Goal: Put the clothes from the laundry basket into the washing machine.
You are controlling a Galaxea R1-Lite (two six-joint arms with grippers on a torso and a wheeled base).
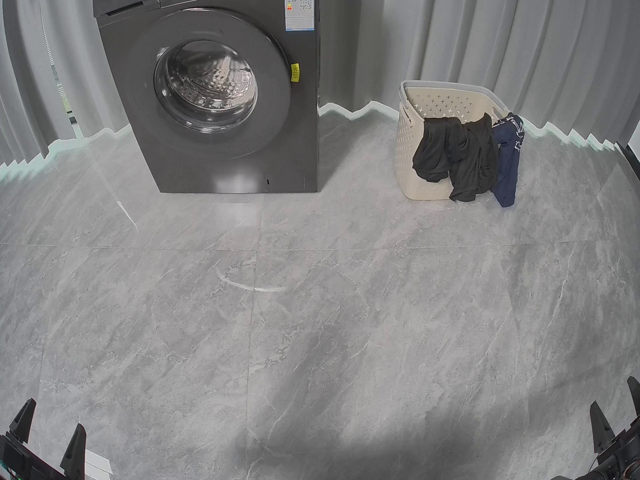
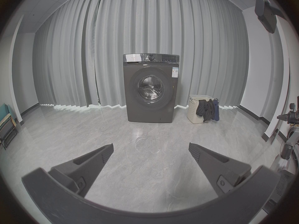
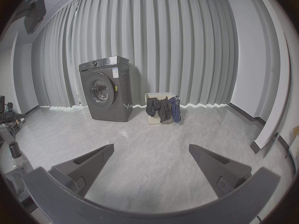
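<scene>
Two empty tools, left gripper (image 2: 151, 148) and right gripper (image 3: 151, 147), are gaping wide.
Dark clothes (image 1: 460, 155) are draping reachably over the cream perforated basket (image 1: 417, 141) beside the grey washing machine (image 1: 207, 81).

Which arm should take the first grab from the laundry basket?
Right, likely. The laundry basket stands to the right of the washing machine, on the side of the right gripper, with clothes draped over its front rim. The left gripper sits on the opposite side. Both are open, empty and far off.
</scene>
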